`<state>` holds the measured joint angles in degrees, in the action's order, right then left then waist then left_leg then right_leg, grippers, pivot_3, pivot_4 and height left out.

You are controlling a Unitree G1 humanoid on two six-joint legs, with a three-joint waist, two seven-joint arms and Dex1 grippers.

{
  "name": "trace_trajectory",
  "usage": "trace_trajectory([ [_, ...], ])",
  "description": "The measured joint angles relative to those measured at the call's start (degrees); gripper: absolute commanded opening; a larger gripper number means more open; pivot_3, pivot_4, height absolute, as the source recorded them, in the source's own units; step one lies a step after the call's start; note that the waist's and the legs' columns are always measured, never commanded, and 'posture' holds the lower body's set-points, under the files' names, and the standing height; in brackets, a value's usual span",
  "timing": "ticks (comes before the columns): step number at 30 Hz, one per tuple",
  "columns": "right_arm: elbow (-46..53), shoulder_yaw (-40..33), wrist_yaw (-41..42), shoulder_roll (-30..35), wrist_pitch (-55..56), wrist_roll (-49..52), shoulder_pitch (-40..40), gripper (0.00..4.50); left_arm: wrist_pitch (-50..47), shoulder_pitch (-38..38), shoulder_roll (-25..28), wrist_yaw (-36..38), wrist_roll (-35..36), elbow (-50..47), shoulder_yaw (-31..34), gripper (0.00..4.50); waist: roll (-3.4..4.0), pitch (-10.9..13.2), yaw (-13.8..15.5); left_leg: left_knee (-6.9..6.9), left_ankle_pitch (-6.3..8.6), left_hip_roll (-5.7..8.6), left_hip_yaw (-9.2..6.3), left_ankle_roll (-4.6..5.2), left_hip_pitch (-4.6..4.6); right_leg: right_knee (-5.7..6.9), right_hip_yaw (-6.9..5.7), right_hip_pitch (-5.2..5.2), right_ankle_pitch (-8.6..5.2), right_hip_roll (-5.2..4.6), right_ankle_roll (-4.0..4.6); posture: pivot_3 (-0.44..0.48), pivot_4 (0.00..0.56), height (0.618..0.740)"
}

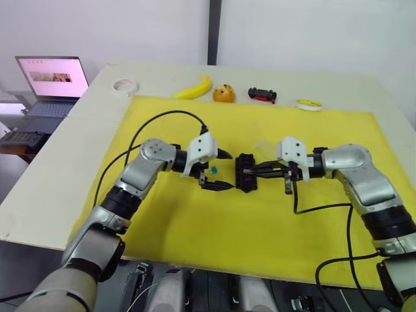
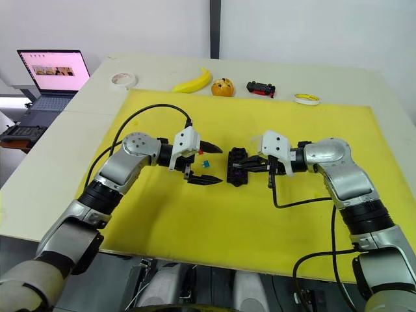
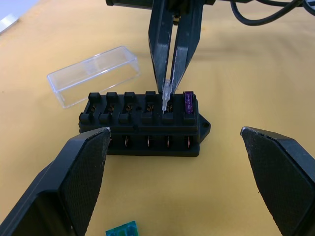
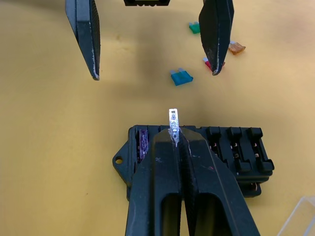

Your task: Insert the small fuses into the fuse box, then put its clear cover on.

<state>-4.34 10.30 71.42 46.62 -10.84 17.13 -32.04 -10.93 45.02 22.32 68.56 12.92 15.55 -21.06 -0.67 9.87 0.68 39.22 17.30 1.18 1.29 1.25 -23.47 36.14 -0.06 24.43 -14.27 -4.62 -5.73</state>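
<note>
The black fuse box point(image 1: 246, 171) lies mid-mat with a purple fuse point(image 3: 188, 102) seated in an end slot. My right gripper point(image 4: 174, 137) is shut on a pale grey fuse point(image 4: 173, 120), held upright with its tip at the slot beside the purple one. My left gripper point(image 1: 218, 170) stands open just left of the box, nothing between its fingers. A teal fuse point(image 4: 181, 77) lies on the mat between those fingers. Green point(image 4: 195, 27), orange point(image 4: 236, 47) and red point(image 4: 208, 63) fuses lie behind them. The clear cover point(image 3: 93, 74) rests on the mat just behind the box.
The yellow mat point(image 1: 260, 227) covers a white table. Along its far edge lie a tape roll point(image 1: 125, 86), a banana point(image 1: 194, 88), a muffin point(image 1: 223, 93), a black-and-red toy car point(image 1: 262, 95) and a yellow ring point(image 1: 309, 104). A laptop point(image 1: 53, 81) stands far left.
</note>
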Motion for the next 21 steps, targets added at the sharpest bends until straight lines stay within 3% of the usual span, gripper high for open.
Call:
trace_trajectory([
  [21,-2.1,0.0,2.0,-0.7,0.8,-3.4,-1.5,0.0,-0.2,-0.2,-0.5,0.0,-1.1,-0.5,0.0,4.47,0.01,0.0,0.0,0.02,-0.07,0.01,0.01,-0.11,0.02,0.06,-0.01,0.0,0.0,0.03,-0.01,0.0,0.15,0.74],
])
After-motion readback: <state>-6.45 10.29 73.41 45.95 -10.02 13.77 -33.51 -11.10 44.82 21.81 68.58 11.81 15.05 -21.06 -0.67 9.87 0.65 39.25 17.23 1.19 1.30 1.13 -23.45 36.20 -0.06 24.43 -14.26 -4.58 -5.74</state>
